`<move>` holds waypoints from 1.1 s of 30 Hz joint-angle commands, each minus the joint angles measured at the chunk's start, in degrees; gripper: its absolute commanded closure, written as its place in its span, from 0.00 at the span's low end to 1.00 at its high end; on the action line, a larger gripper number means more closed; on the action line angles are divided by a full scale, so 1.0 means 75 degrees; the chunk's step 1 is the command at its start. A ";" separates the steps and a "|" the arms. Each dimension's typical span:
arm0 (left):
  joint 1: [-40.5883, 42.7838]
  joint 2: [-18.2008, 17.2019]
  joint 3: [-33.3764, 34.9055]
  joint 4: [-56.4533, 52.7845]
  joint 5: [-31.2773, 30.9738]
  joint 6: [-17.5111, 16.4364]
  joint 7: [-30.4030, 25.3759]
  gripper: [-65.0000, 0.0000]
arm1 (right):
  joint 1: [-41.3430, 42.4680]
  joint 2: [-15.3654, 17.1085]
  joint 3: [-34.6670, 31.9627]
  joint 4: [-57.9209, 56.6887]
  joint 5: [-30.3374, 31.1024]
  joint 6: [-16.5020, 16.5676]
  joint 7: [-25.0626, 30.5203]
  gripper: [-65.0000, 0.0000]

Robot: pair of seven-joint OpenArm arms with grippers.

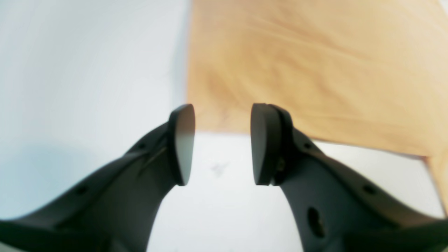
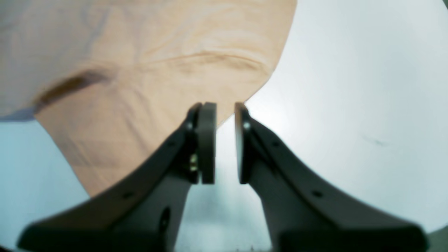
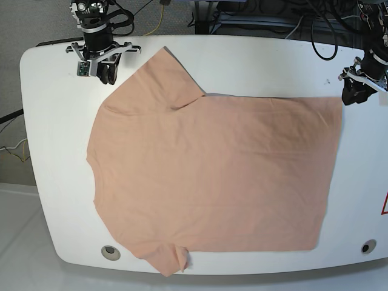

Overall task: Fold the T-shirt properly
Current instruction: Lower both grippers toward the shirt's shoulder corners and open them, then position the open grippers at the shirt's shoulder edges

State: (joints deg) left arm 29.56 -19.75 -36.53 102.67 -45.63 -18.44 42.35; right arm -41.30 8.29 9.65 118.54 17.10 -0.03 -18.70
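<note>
We find the T-shirt (image 3: 212, 176) spread flat across the white surface (image 3: 54, 151), neck toward the base view's left, hem toward its right, no fold made yet. Our left claw (image 1: 222, 143) hangs released at the hem's far corner, jaws apart, nothing between them. Our right claw (image 2: 225, 141) sits just off the far shoulder edge, jaws parted by a narrow gap and empty (cloth lies beside one pad, not in it). Risks from here: a pinch taking only the top layer, or one claw missing its edge, would lift the shirt unevenly and skew the fold. The near sleeve (image 3: 173, 260) overhangs the surface and could drag.
</note>
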 commanded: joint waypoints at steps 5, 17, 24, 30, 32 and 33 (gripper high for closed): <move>-0.0287 -0.0073 -0.0114 -0.0157 -0.0154 0.0008 -0.0166 0.69 | 0.0062 0.0107 0.0031 0.0169 0.0102 0.0091 0.0123 0.81; -0.0522 0.0000 -0.0155 -0.1204 -0.0440 -0.0504 -0.0371 0.67 | 0.0171 0.0094 0.0075 -0.0072 -0.0069 0.0328 -0.0013 0.81; -0.0573 0.0020 -0.0288 -0.1434 -0.0644 -0.0909 -0.0296 0.66 | 0.0155 0.0094 0.0076 -0.0290 -0.0069 0.0193 -0.0166 0.65; -0.0736 0.0033 -0.0453 -0.1574 -0.0737 -0.0871 -0.0063 0.66 | 0.0194 0.0089 0.0088 -0.0441 0.0016 0.0116 -0.0257 0.55; -0.0752 0.0033 -0.0463 -0.1588 -0.0732 -0.0840 -0.0060 0.66 | 0.0186 0.0086 0.0092 -0.0473 0.0037 0.0103 -0.0283 0.54; -0.0761 0.0035 -0.0458 -0.1606 -0.0742 -0.0824 -0.0050 0.66 | 0.0179 0.0082 0.0096 -0.0494 0.0063 0.0105 -0.0295 0.54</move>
State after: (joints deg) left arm 23.86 -18.61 -39.46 90.15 -49.87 -24.47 42.78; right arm -39.44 8.56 10.07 114.24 16.99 0.84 -21.74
